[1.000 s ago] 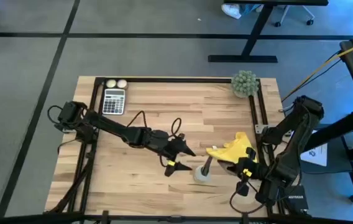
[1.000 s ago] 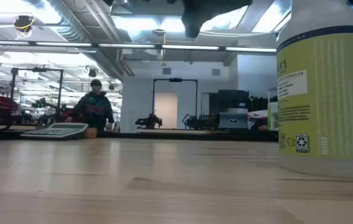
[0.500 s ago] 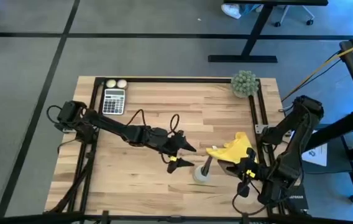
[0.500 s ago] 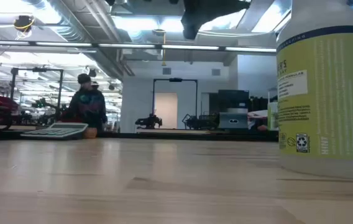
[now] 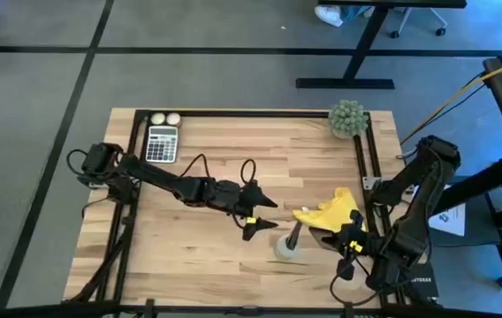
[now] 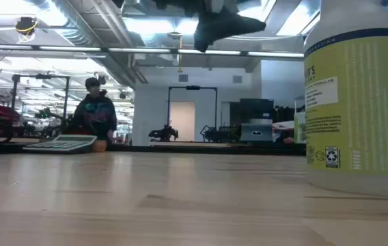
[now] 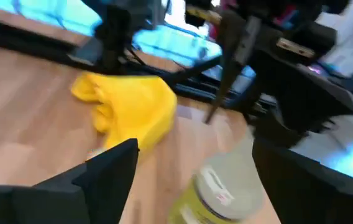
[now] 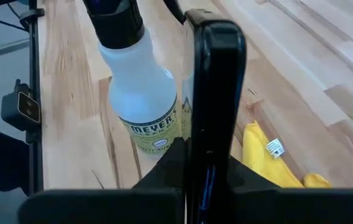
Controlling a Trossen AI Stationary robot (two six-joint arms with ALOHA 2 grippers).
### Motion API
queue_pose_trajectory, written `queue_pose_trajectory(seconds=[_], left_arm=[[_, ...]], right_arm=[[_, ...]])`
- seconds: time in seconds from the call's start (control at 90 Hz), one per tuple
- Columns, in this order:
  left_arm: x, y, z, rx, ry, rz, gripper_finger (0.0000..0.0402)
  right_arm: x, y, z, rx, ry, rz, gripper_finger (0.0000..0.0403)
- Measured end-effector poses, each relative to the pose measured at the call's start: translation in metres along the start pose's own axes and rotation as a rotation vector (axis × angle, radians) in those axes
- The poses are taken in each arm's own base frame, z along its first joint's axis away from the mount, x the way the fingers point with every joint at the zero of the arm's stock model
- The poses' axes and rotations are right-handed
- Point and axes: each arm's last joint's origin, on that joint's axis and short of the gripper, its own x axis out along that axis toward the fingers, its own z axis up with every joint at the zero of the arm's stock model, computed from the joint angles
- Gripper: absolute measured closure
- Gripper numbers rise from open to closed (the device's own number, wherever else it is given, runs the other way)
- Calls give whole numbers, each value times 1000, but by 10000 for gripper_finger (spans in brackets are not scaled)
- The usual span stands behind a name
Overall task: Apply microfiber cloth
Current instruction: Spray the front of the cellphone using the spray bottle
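The bright yellow microfiber cloth [image 5: 329, 215] lies bunched on the wooden table at the near right; the left wrist view also shows the cloth [image 7: 132, 112]. A spray bottle [image 5: 288, 243] stands just to its left. My left gripper [image 5: 258, 219] hovers open above the table, left of the bottle and the cloth, with nothing between its fingers [image 7: 111, 165]. My right gripper [image 5: 348, 242] sits at the cloth's near edge, shut on a black smartphone [image 8: 214, 93]. My right gripper pinches the smartphone by its two flat faces near one end [image 8: 209, 163], between the two fingers. The phone shows edge-on and sticks out forward past the fingers toward the spray bottle [image 8: 142, 93]. It looks held above the table top.
A calculator [image 5: 162, 143] and two small balls [image 5: 165, 118] lie at the far left. A green plant ball [image 5: 348, 118] sits at the far right corner. In the low view the bottle [image 6: 358, 96] fills the right side, and a person [image 6: 97, 117] stands in the room behind.
My left gripper has shifted a little toward the table's right and far edges, nearer the cloth, staying open. The person in the room behind has moved slightly.
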Motion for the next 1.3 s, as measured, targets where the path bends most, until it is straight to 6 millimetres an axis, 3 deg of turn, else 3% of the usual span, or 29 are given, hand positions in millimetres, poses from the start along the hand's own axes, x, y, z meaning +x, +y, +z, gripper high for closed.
queue_pose_trajectory(seconds=[0.422,0.667,0.822,1.044,1.3], left_arm=[[0,-8,12,-2,-37,11,100],[-2,-23,14,75,-51,-104,100],[-2,-25,13,28,-43,-114,100],[-2,-20,13,-81,-68,3,100],[-3,-27,11,69,-84,37,100]], right_arm=[[0,0,0,0,0,1,400],[0,1,0,5,0,5,400],[0,1,0,-8,-2,5,400],[0,1,0,-4,-3,8,400],[0,1,0,-4,-3,9,400]])
